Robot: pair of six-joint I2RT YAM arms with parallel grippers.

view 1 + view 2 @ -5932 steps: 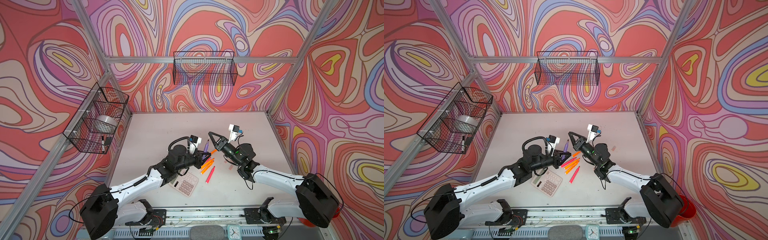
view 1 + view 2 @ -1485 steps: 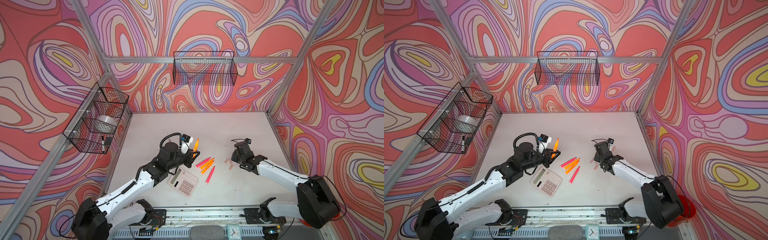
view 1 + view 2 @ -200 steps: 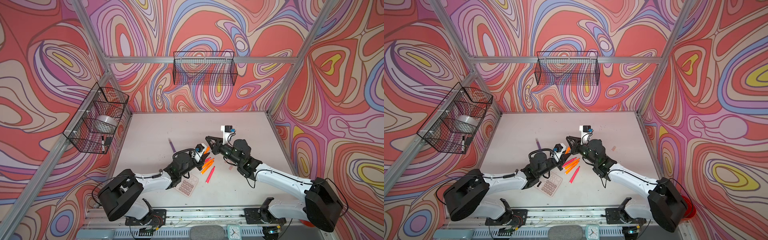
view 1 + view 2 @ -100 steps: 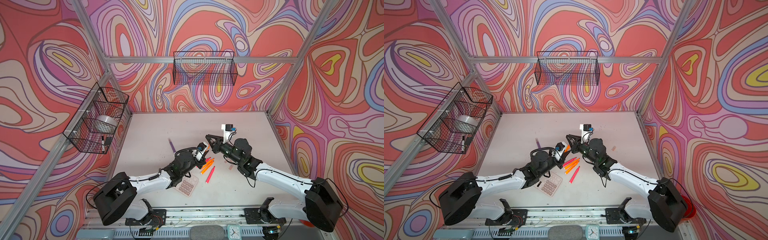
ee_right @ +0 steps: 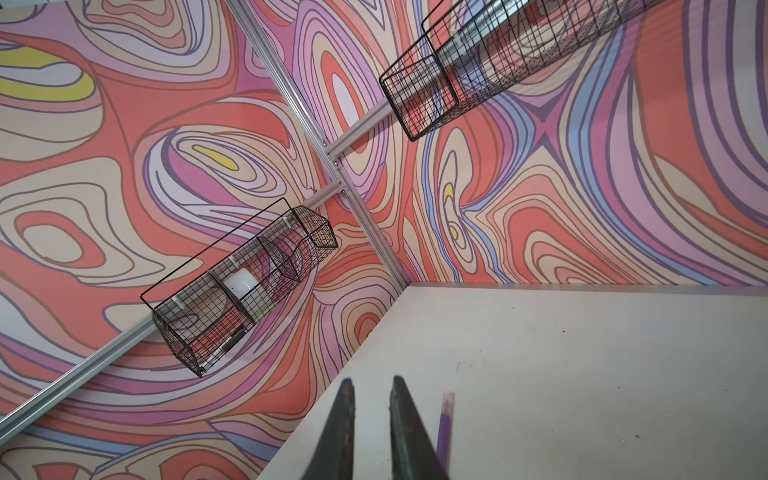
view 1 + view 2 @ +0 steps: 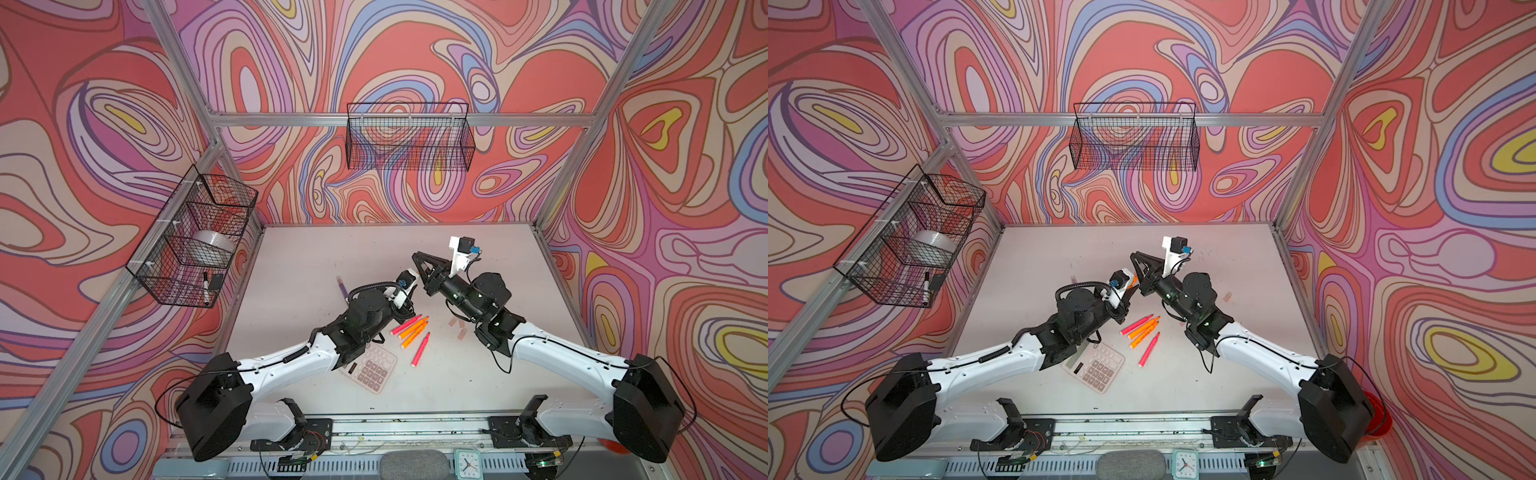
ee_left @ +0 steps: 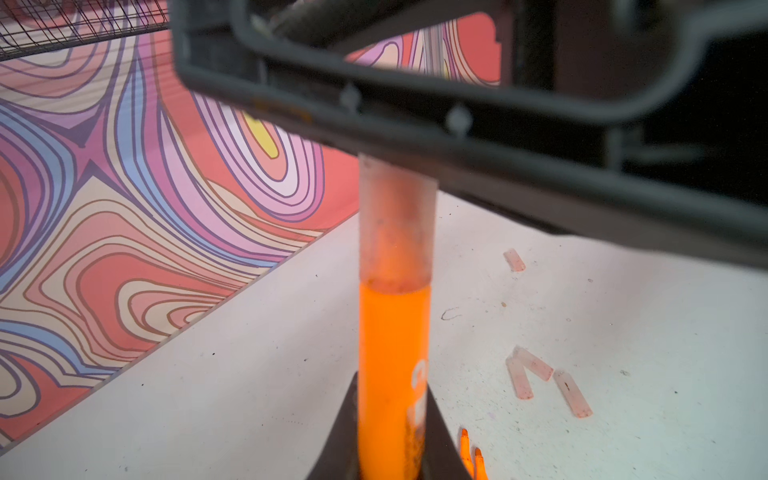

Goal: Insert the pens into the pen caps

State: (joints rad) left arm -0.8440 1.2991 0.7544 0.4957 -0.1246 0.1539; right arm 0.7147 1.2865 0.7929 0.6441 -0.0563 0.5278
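Two grippers nose to nose above the table (image 6: 291, 249). Left gripper (image 7: 392, 419) clamped on an orange pen (image 7: 392, 345), long axis aimed straight at the right gripper (image 5: 371, 384), pinched narrow on nothing, flank across the far end of the pen cap (image 7: 395, 224) sleeving the tip. Probably calls for pushing along that axis.

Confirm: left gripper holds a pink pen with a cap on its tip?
Wrong colour. The left wrist view shows the left gripper holding an orange pen, not a pink one. The cap is on its tip.
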